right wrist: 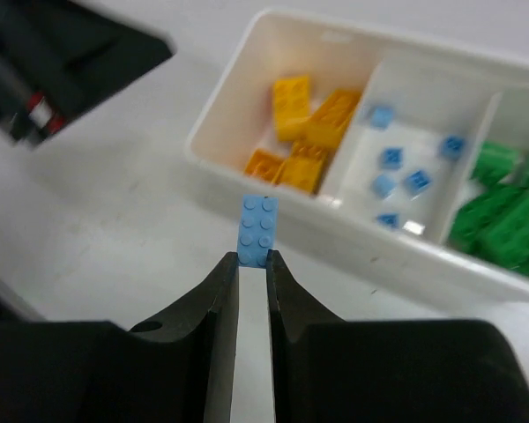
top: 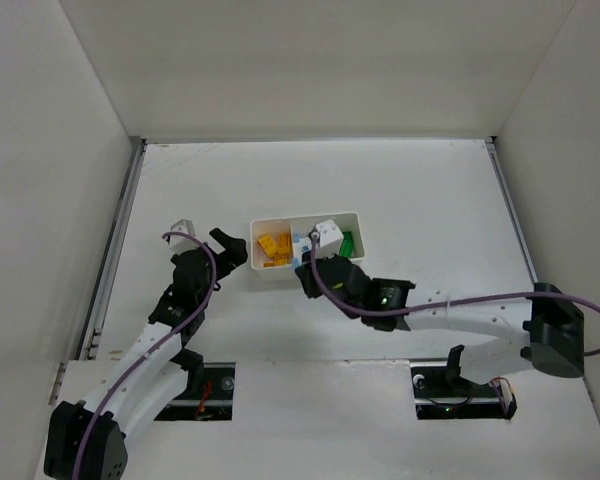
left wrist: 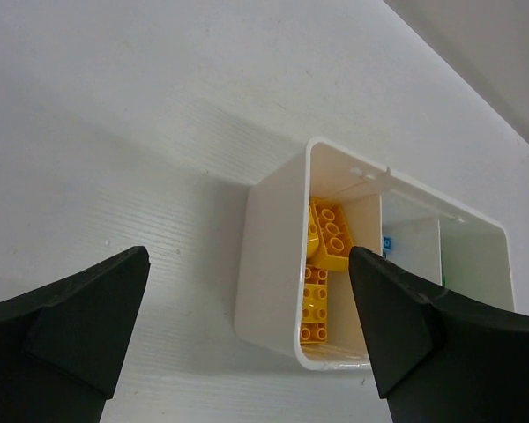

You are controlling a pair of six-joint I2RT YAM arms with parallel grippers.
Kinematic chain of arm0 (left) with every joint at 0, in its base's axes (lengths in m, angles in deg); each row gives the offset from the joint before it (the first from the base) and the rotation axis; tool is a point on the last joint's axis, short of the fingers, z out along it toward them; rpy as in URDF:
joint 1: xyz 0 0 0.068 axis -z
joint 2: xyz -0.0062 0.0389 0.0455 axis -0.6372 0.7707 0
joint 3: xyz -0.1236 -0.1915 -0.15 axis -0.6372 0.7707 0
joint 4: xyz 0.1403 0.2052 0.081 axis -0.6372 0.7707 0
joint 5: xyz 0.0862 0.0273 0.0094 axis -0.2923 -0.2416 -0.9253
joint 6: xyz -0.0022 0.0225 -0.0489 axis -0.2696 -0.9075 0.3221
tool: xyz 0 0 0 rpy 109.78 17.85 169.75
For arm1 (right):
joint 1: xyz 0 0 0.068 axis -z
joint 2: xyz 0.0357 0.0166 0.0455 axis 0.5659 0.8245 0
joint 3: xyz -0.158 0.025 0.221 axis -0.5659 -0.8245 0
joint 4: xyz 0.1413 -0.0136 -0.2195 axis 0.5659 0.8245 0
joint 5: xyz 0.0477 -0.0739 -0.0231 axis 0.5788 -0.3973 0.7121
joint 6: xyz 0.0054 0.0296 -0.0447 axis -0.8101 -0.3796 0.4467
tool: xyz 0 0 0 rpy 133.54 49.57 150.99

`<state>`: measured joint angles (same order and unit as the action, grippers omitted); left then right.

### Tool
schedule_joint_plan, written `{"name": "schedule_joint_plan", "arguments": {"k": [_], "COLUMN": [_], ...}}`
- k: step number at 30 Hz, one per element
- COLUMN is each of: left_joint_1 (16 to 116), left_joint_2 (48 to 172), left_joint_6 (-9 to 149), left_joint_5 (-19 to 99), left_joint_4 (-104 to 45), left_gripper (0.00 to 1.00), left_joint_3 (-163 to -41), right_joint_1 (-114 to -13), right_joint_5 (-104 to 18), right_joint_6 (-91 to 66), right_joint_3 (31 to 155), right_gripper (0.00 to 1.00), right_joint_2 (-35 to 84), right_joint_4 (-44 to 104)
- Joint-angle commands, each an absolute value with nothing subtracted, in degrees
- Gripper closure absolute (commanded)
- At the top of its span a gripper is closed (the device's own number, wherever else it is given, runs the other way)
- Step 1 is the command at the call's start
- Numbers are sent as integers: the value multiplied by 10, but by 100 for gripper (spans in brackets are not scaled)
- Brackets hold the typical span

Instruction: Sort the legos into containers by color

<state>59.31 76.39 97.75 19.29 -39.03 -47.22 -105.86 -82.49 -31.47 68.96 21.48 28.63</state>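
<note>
near the middle of the white table [top: 430,190], just ahead of the two arms, sits a white tray [top: 305,216]. thin dividers split it into three square compartments side by side. the left compartment holds the yellow-orange legos [right wrist: 304,132], a handful of studded bricks lying at odd angles, some leaning on each other. the middle compartment holds the small light blue legos [right wrist: 397,167], about five tiny pieces lying apart on its floor. the right compartment holds the green legos [right wrist: 498,207], piled close together and blurred in the right wrist view.

the right gripper [right wrist: 253,257] has its jaws squeezed nearly together on one more piece, the held blue brick [right wrist: 257,225]. this brick is light blue, thin and two studs wide. three rows of studs show above the fingertips, with the stud face turned toward the wrist camera. it is pinched by its lower end and held in the air over the tray's near edge, roughly in front of the yellow compartment. it is well clear of the table, and in the top view the gripper hides it.

the left gripper [left wrist: 247,260] is spread wide with nothing in its grasp. it hangs just off the tray's left end, whose outer wall and yellow bricks show between the two black fingers [left wrist: 88,308].
</note>
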Motion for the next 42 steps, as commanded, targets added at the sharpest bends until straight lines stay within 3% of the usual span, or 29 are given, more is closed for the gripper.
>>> {"name": "schedule_joint_plan", "arguments": {"k": [1, 10, 15, 20, 30, 34, 42], "left_joint_1": [585, 580, 586, 592, 596, 610, 646], "left_joint_2": [763, 753, 729, 720, 721, 732, 805], "left_joint_6": [981, 980, 976, 977, 991, 993, 1004], "left_joint_5": [176, 118, 80, 75, 53, 24, -31], "left_joint_4": [-422, -400, -385, -385, -374, -347, -313], "left_gripper": [0, 0, 0, 0, 0, 0, 0], "left_joint_3": [-466, -458, -455, -453, -457, -470, -509], "right_joint_1": [-994, -899, -886, -887, -894, -886, -802], "right_joint_5": [-810, -776, -784, -791, -910, -983, -1030], "right_joint_6": [-267, -243, -244, -243, -284, -341, -463], "right_joint_3": [693, 744, 772, 767, 593, 507, 420], "right_gripper": [79, 76, 57, 46, 34, 23, 17], "right_joint_2": [201, 311, 344, 315, 62, -57, -207], "right_joint_4": [262, 217, 211, 207, 206, 223, 341]}}
